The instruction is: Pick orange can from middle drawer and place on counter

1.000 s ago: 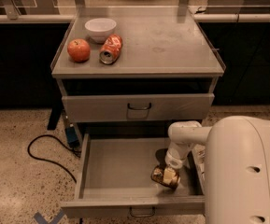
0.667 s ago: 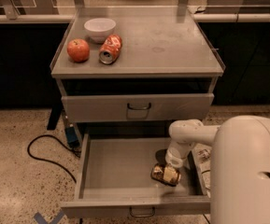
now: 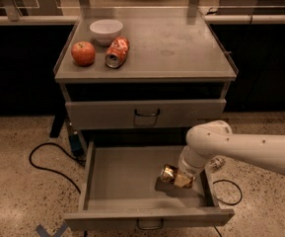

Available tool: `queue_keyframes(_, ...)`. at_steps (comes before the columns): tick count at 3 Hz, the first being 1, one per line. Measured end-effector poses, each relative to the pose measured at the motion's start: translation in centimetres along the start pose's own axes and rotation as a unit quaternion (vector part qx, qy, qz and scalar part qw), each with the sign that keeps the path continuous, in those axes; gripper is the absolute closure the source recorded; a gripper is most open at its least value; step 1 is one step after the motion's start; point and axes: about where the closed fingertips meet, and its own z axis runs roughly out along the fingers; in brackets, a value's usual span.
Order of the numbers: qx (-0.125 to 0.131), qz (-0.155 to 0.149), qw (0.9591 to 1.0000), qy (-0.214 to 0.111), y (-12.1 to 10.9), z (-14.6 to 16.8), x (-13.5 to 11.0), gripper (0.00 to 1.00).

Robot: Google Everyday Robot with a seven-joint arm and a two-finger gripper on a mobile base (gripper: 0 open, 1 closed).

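Note:
The middle drawer (image 3: 122, 181) stands pulled open below the cart. The orange can (image 3: 170, 174), dark gold and shiny, is at the drawer's right side, a little above the floor with its shadow under it. My gripper (image 3: 179, 177) reaches down into the drawer from the right on the white arm (image 3: 240, 149) and is shut on the can. The wrist hides most of the fingers. The counter (image 3: 181, 43) is the grey cart top above.
On the counter's left stand a red apple (image 3: 83, 53), a white bowl (image 3: 106, 30) and a bright orange-and-white can (image 3: 117, 52) on its side. The upper drawer (image 3: 147, 113) is closed. A black cable (image 3: 43, 157) lies on the floor to the left.
The orange can has risen slightly off the drawer floor with the gripper. The arm's bulky body has drawn back out of the lower right of the view.

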Motion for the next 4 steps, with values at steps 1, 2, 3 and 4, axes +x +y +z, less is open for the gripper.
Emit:
queue_keyframes(1, 0.072, -0.035, 0.9964, -0.029, 1.3, -7.4, -1.8, 1.0)
queue_keyframes(2, 0.146, -0.054, 0.9867, -0.047, 0.8, -16.6, -4.2, 1.0)
queue_keyframes(3, 0.164, -0.059, 0.9836, -0.046, 0.7, -18.6, -4.5, 1.0)
queue_keyframes(4, 0.164, -0.059, 0.9835, -0.046, 0.7, -18.6, -4.5, 1.0)
